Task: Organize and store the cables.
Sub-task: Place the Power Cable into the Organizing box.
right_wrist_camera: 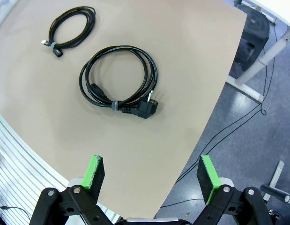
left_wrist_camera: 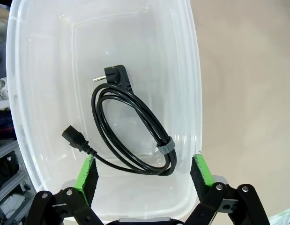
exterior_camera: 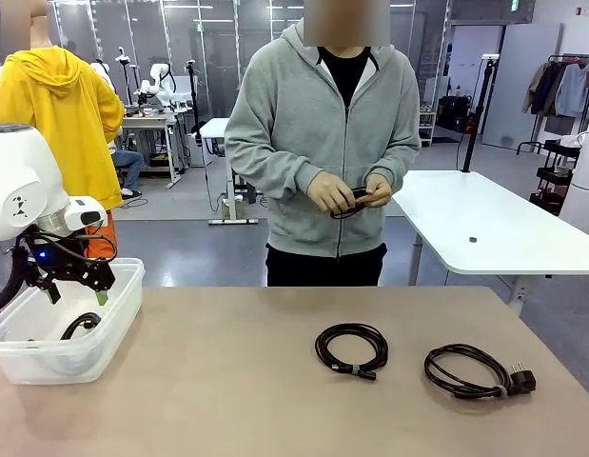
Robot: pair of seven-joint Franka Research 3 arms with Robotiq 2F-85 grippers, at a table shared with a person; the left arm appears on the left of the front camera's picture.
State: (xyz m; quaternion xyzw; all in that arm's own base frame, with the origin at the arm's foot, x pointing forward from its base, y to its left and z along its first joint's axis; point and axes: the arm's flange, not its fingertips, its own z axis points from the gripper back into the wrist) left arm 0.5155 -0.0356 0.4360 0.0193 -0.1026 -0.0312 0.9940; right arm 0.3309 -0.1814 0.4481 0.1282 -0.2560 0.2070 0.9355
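A coiled black cable (left_wrist_camera: 130, 131) with plug ends lies inside the clear plastic bin (exterior_camera: 113, 314), and part of that cable (exterior_camera: 82, 324) shows through the bin in the front view. My left gripper (exterior_camera: 77, 290) hangs open just above the bin; in its wrist view the left gripper (left_wrist_camera: 144, 171) holds nothing. Two more coiled cables rest on the table: one (exterior_camera: 352, 348) near the middle, one with a plug (exterior_camera: 477, 371) to its right. My right gripper (right_wrist_camera: 150, 174) is open high near the table's edge, well short of the plugged cable (right_wrist_camera: 119, 82) and the smaller coil (right_wrist_camera: 70, 26). The person's hands hold another cable (exterior_camera: 356, 200).
The bin (left_wrist_camera: 27, 117) stands at the table's left edge. The tan table (exterior_camera: 237, 381) is bare between bin and coils. In the right wrist view the table's edge (right_wrist_camera: 205, 117) drops to the floor. A white table (exterior_camera: 484, 219) stands behind at the right.
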